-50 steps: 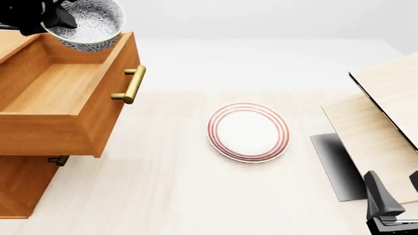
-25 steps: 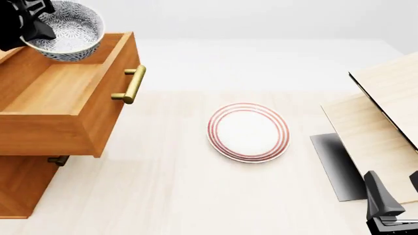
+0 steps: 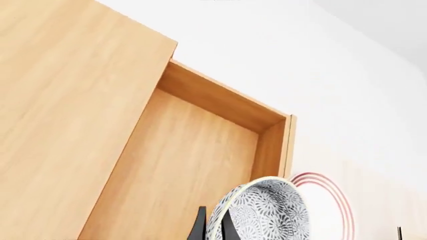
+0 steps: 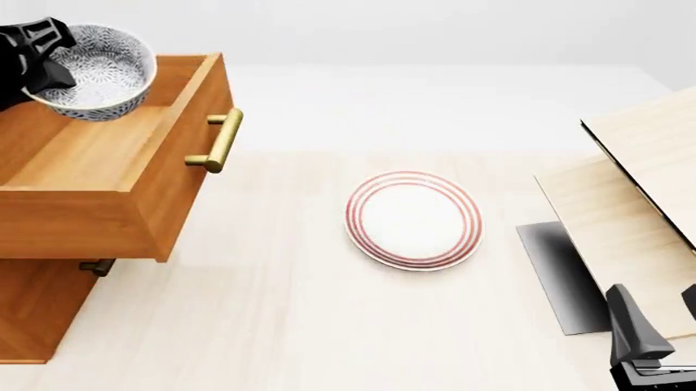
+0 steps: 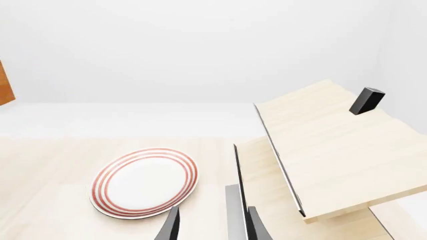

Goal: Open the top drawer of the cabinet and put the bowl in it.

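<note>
Bright, even, diffuse light fills all three rendered views, washing the pale table (image 4: 326,326) and white backdrop almost together at the far edge, with no glare or hot spots on any surface. Shadows are faint and soft: a dark grey patch lies under the overhanging pale furniture (image 4: 641,204) in the front view, the open top drawer (image 4: 98,155) is dimmer on its inner walls, and the plate (image 4: 415,220) casts barely any shade. Focus is crisp from near to far with no motion blur and no visible bending at the frame edges
</note>
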Controlling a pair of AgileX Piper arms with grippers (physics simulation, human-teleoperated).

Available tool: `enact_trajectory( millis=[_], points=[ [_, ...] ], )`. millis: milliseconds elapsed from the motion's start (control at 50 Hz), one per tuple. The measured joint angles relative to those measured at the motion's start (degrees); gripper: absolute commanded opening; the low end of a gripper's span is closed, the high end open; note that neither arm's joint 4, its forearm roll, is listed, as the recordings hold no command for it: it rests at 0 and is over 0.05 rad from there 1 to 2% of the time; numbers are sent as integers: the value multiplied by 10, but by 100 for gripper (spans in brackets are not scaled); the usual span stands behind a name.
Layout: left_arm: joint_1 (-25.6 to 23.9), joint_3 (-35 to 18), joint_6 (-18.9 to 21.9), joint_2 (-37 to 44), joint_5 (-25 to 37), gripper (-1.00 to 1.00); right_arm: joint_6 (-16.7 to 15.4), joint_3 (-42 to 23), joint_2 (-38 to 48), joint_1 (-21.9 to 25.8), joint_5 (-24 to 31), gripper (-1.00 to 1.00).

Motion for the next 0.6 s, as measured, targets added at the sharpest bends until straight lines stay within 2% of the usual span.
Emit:
enact_trajectory(
  millis=[300,600],
  points=[
    [15,29,-8,-2,-25,-100,0,0,0,0,0,100],
    [24,34,-11,19,-43,-100,0,0,0,0,0,100]
  ],
)
